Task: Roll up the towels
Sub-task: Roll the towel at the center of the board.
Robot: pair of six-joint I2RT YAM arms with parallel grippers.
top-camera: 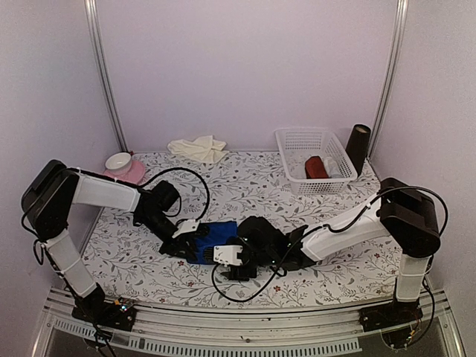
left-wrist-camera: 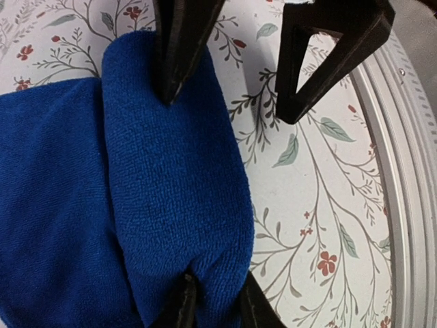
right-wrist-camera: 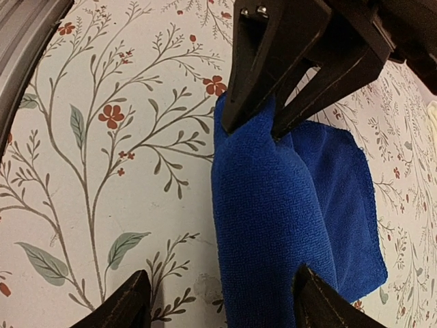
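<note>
Jaws of left gripper (left-wrist-camera: 215, 279) pinch end of blue towel (left-wrist-camera: 171, 198).

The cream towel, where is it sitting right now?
In the top view the cream towel lies crumpled at the back of the table, left of centre, between the pink dish and the white basket.

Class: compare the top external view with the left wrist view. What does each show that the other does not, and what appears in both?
Only top external: the crumpled cream towel at the far edge, the white basket holding a dark red roll, a dark cylinder, a pink-and-white bowl, and both arms whole.
Only left wrist: the left gripper pinching the end of the blue towel where it is rolled, and one fingertip of the open right gripper resting on that roll.
Both: the blue towel and the floral table.
</note>
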